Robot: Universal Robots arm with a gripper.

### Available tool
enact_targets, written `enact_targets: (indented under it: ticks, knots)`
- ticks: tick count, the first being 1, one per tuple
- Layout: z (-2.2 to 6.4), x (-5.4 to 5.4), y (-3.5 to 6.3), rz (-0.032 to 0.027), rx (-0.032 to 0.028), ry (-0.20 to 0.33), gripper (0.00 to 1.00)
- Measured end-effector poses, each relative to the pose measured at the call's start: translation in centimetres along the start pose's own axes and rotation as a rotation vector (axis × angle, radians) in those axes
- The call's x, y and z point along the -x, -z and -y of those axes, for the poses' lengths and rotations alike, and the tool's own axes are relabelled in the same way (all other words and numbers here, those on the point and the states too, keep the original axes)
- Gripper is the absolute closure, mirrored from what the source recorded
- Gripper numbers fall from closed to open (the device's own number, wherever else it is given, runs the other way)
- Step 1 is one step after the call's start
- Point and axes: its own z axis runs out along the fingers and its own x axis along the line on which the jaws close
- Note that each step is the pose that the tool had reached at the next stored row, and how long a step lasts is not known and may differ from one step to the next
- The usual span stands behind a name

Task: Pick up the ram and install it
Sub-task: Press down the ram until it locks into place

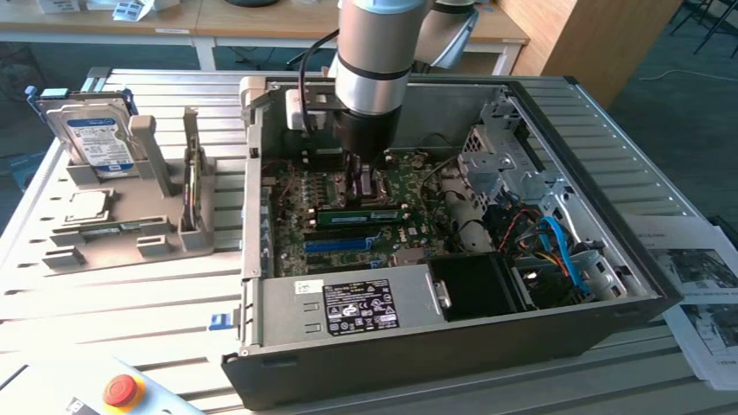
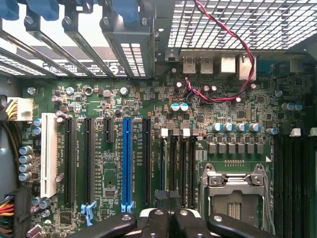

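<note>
Inside the open computer case (image 1: 554, 259), on the ribbed bench: one robot arm, reaching straight down over the motherboard (image 2: 148, 104) so that its wrist camera looks squarely onto the sockets; gripper (image 1: 365, 184) with its black fingers (image 2: 157, 222) drawn together, tips low over the board beside the bare processor socket (image 2: 233, 193).

Item, the ram (image 1: 359, 210): a green stick standing on its long edge directly under the fingertips, lined up with the dark memory slots, parallel to the blue slot strip (image 1: 342, 245) and near it (whether the fingers pinch it or merely bear on its top edge, I cannot tell from where I stand); I judge it seated or nearly so.

Item, grey parts fixture (image 1: 116, 233), outside the case at the exterior view's left: holds the hard drive (image 1: 98, 138) upright for easy picking.
</note>
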Motion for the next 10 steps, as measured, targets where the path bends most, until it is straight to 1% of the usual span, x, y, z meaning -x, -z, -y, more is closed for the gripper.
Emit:
enact_targets:
  ticks: [10]
  knots:
    - [0.01,-0.02,-0.84,-0.0001,0.0001,0.0,0.9]
